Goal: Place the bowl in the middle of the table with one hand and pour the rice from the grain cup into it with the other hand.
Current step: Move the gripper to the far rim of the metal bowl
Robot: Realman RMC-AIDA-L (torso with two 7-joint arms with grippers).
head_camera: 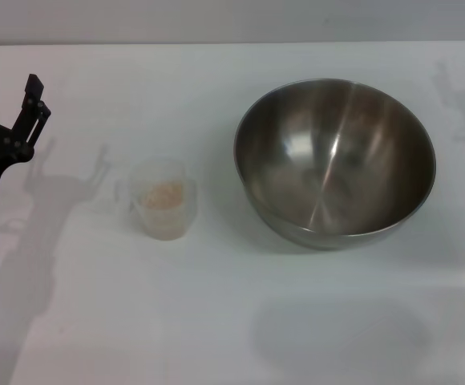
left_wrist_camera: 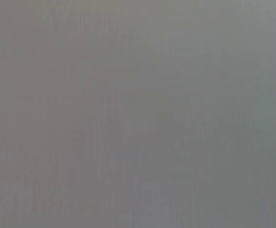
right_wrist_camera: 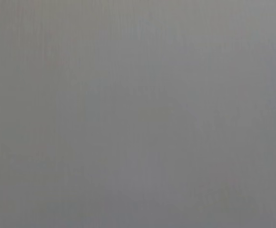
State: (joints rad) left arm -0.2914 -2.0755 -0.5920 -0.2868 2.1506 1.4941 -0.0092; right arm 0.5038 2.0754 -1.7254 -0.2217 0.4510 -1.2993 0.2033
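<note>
Stainless-steel bowl [head_camera: 334, 163] stands upright on the white table [head_camera: 216, 321], right of centre, nothing in it. Clear grain cup [head_camera: 164, 200] sits well apart to its left, holding a little rice [head_camera: 162, 194]. Left tool [head_camera: 30, 108] hangs at the left edge, touching nothing, its fingers apart. Both wrist views show blank grey.

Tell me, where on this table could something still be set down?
The table is bare along the near edge, in front of the grain cup and bowl, and along the far edge behind them. The gap between them is narrower. The left claw hangs over the left edge.
</note>
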